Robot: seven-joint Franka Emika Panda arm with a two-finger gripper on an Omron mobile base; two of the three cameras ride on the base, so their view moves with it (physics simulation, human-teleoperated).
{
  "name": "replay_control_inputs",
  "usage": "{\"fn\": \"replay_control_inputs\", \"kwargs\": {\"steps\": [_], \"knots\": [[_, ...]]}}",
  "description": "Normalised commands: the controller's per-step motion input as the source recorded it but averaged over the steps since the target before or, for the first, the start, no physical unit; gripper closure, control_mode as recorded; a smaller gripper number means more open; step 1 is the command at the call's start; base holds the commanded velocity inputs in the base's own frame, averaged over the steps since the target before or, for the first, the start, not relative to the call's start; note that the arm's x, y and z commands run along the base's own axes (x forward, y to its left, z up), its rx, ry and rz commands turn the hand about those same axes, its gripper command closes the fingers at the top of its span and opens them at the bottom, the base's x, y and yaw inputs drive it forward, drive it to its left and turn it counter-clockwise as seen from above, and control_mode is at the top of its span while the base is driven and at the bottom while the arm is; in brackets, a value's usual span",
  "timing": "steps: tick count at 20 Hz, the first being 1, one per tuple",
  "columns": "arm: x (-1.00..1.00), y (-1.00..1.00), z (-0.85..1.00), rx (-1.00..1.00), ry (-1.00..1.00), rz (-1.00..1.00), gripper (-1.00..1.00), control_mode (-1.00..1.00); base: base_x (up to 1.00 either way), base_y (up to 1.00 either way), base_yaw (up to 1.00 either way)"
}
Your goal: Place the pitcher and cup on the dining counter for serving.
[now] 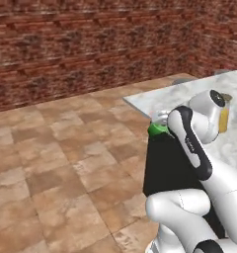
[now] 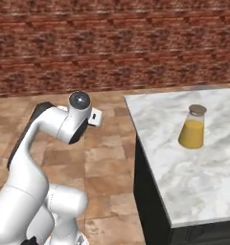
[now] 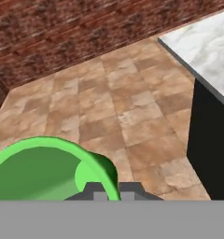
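The green cup (image 3: 44,170) fills the lower left of the hand view, its rim pinched between my gripper (image 3: 110,189) tips, which are shut on it. From the left base view the cup (image 1: 157,129) peeks out behind my forearm, beside the near corner of the dining counter (image 1: 189,91) and above the floor. The pitcher (image 2: 192,129), clear glass with orange liquid and a cork lid, stands upright on the marble dining counter (image 2: 174,182), well in from its edges. In the left base view the pitcher (image 1: 224,119) is partly hidden by my arm.
The counter's dark base (image 3: 209,140) drops straight to the brown tiled floor (image 1: 66,158), which lies open to the left. A red brick wall (image 2: 112,43) closes the back. Grey stool tops (image 1: 182,80) show past the counter's far edge.
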Motion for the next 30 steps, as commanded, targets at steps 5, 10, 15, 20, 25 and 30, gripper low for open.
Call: {"fn": "replay_control_inputs", "kwargs": {"steps": [5,10,15,20,25,30], "knots": [[0.00,0.00,0.00,0.00,0.00,0.00,1.00,1.00,0.75,0.71,-0.77],[0.00,0.00,0.00,0.00,0.00,0.00,1.00,1.00,0.65,0.65,-0.80],[0.00,0.00,0.00,0.00,0.00,0.00,1.00,1.00,0.56,0.65,-0.80],[0.00,0.00,0.00,0.00,0.00,0.00,1.00,1.00,0.33,0.68,-0.77],[0.00,0.00,0.00,0.00,0.00,0.00,1.00,1.00,-0.01,0.82,-0.62],[0.00,0.00,0.00,0.00,0.00,0.00,1.00,1.00,-0.06,0.62,-0.17]]}}
